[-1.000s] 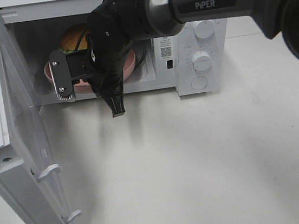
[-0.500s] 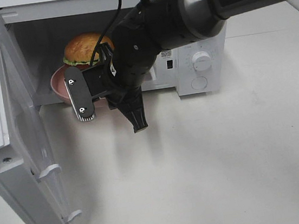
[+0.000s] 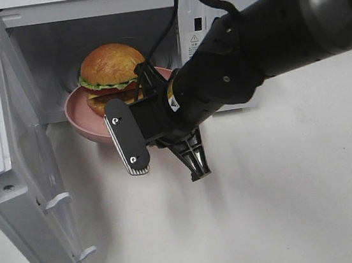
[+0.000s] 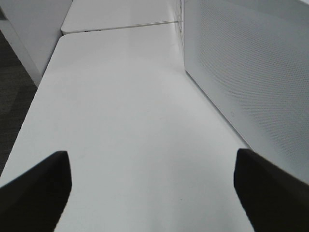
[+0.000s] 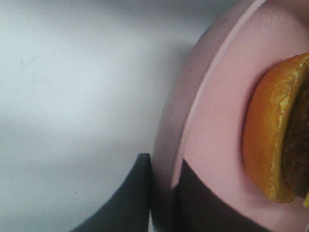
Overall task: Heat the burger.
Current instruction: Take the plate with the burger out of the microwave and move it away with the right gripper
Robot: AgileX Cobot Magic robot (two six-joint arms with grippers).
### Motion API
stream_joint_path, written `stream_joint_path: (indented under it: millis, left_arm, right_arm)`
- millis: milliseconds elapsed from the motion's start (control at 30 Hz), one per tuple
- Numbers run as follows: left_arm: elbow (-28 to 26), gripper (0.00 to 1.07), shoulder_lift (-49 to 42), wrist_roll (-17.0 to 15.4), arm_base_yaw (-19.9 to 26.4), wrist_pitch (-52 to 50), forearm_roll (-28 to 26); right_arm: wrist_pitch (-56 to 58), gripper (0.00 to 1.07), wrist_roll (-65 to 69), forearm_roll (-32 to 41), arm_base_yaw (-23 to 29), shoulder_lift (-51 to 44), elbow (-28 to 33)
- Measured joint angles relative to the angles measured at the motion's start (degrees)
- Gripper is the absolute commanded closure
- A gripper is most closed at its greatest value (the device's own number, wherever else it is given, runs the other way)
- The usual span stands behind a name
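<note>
The burger (image 3: 111, 65), with a golden-brown bun and green lettuce, sits on the round pink plate (image 3: 84, 117) at the mouth of the open microwave (image 3: 84, 8). My right gripper (image 3: 155, 86) is shut on the plate's right rim and holds it partly out past the cavity floor. In the right wrist view, dark fingers (image 5: 130, 198) clamp the plate's rim (image 5: 169, 135), with the burger's bun (image 5: 265, 140) beside them. My left gripper (image 4: 154, 193) is open over bare table beside the microwave's perforated side wall (image 4: 251, 72). It is out of the high view.
The microwave door (image 3: 2, 127) stands wide open at the left, reaching forward over the white table (image 3: 288, 207). My right arm (image 3: 268, 43) covers the microwave's control panel.
My right arm has drawn back toward the front and right. The pink plate and burger came with it, from deep in the cavity to its mouth.
</note>
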Motion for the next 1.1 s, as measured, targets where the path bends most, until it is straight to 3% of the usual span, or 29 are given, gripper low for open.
stream_joint_path:
  millis: [500,1100]
  left_arm:
    - [0.00,0.22,0.00,0.00,0.00,0.00,0.00]
    - [0.00,0.22,0.00,0.00,0.00,0.00,0.00]
  right_arm:
    - [-4.01,1.07,0.00,-2.52,0.06,-9.11,11.69]
    - [-4.76,1.07,0.00,-2.75,0.06,-19.77,20.45]
